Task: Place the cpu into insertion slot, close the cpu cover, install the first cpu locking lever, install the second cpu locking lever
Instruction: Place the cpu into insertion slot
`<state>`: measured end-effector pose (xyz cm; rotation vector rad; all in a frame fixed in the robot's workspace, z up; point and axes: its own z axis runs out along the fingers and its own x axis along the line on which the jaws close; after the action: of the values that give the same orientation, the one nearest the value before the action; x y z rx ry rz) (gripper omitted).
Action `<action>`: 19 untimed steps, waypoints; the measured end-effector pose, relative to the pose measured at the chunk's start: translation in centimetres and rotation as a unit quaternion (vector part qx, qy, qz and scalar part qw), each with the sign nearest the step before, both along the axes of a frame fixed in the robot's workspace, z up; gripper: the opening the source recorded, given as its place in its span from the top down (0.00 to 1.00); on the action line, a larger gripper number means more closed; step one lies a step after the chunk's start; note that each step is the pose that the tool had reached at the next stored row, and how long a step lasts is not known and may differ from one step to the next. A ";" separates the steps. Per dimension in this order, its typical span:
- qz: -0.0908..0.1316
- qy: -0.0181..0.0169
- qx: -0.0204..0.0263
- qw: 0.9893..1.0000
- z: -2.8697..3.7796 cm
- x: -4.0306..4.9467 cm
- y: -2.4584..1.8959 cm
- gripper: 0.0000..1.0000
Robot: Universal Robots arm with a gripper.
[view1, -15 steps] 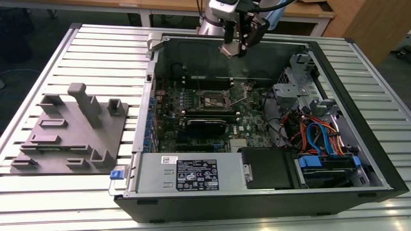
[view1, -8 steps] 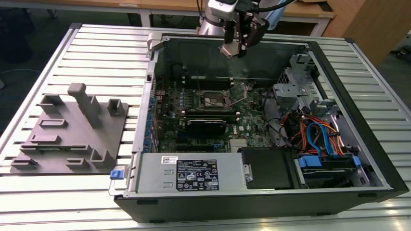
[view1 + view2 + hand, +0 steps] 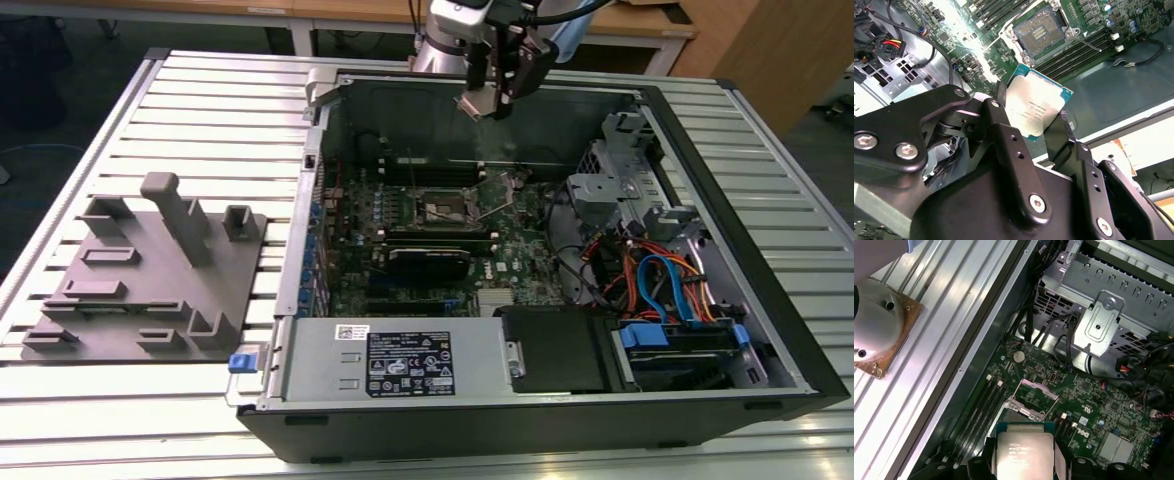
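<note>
The gripper hangs over the open computer case. Its jaws are clenched on the cpu, pinching two opposite edges, with the silvery top showing in both wrist views. The cpu is in the air, well apart from the insertion slot, which lies uncovered on the green motherboard below. The case rests on the slatted bench, beside a grey fixture block.

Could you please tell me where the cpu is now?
In the second wrist view the cpu sits clamped in the pincer, above the motherboard and apart from the insertion slot.
</note>
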<state>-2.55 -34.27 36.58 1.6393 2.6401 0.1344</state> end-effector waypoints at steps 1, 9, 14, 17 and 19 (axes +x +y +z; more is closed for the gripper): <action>-0.001 0.000 0.000 1.000 0.00 0.00 0.00 0.46; -0.010 0.000 0.000 1.000 0.00 0.00 0.00 0.46; -0.017 0.000 0.000 1.000 -0.01 0.00 0.00 0.46; -0.023 0.000 0.000 1.000 -0.01 0.00 0.00 0.46; -0.027 0.000 0.000 1.000 -0.01 0.00 0.00 0.46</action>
<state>-2.55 -34.27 36.57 1.7094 2.5925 0.1328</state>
